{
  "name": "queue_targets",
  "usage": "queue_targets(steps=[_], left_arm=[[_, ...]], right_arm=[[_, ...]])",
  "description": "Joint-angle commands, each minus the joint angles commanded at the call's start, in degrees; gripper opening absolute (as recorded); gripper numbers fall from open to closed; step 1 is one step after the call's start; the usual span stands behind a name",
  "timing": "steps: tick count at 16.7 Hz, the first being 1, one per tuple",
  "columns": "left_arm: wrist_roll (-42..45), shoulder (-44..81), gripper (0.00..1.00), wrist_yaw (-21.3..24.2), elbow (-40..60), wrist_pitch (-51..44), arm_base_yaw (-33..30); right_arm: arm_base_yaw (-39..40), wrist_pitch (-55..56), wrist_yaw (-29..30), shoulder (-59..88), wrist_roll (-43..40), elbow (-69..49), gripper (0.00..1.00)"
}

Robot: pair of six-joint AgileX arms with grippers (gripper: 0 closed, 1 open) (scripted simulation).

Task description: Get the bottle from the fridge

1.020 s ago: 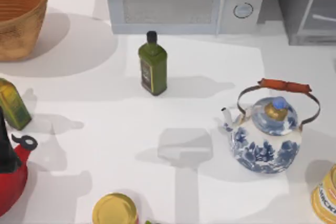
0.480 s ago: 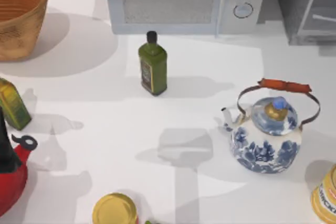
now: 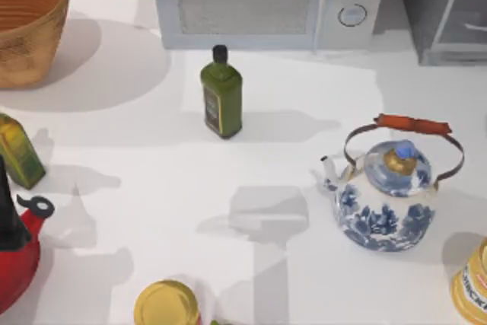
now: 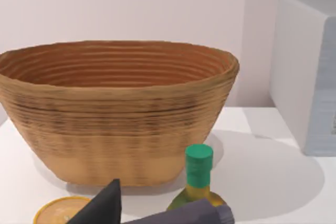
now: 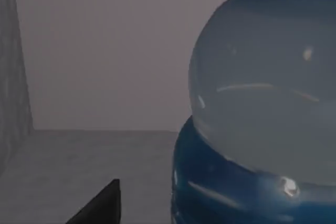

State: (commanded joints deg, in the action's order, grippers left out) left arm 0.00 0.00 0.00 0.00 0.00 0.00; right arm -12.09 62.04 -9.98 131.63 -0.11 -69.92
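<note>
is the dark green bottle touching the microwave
Apart. The top view shows bare white table between the dark green bottle and the microwave.

Little of the AgileX body was on camera. In the left wrist view, the left gripper (image 4: pixel 157 211) appeared as 2 pieces at the frame's edge. 1 was a flat, matte wedge of very dark grey, almost black, that narrowed to a sharp point with straight, clean edges. The other was a longer bar in a paler, purplish grey, smooth and slightly rounded, and it ended in a short, blunt, cylinder-like stub. No screws, cables or markings could be made out on either piece. In the dim right wrist view, the right gripper (image 5: pixel 105 208) appeared as 1 similar black wedge, plain, matte and pointed.
</note>
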Motion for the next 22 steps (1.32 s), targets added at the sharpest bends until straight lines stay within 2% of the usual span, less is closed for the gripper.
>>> queue_targets(steps=[6, 19, 22], left_arm=[[0.00, 0.00, 1.00, 0.00, 0.00, 0.00, 0.00], [0.00, 0.00, 1.00, 0.00, 0.00, 0.00, 0.00], [0.00, 0.00, 1.00, 0.00, 0.00, 0.00, 0.00]], right_arm=[[0.36, -1.77, 0.38, 1.25, -0.02, -2.57, 1.00], [0.36, -1.77, 0.38, 1.25, -0.02, -2.57, 0.02], [0.36, -1.77, 0.38, 1.25, -0.02, -2.57, 0.00]])
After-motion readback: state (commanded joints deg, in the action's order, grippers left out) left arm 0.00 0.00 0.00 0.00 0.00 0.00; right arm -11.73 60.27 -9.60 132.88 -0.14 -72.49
